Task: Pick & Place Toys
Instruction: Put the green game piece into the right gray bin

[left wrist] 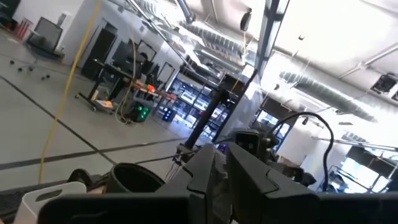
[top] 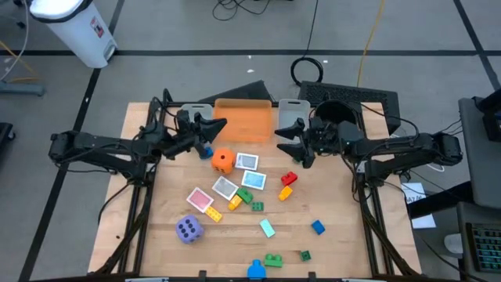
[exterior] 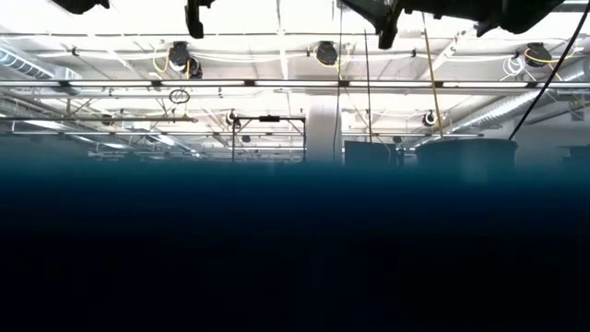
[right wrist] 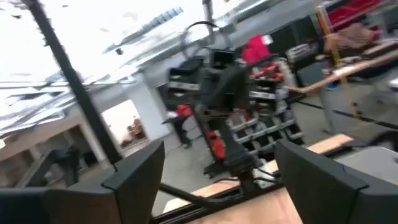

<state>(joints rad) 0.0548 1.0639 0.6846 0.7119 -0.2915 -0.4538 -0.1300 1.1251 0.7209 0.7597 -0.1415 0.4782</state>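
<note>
Blue brick [top: 256, 270] nearest, orange die [top: 223, 160] mid-table — left tool [top: 221, 124] together, right tool [top: 283, 135] apart (both empty), orange bin [top: 243, 119] between.

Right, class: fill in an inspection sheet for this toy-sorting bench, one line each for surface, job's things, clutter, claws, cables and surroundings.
Surface: wooden table, toys scattered over its middle and front.
Job's things: orange die, purple die, picture cards, small bricks such as the blue brick.
Clutter: orange bin at the back edge, grey bins either side, black bowl.
Claws: left claw shut, by the orange bin; right claw open, empty; both raised above the table.
Cables: coiled black cable on the floor behind; yellow cable beside it.
Surroundings: white container on the floor, grey tiles.
</note>
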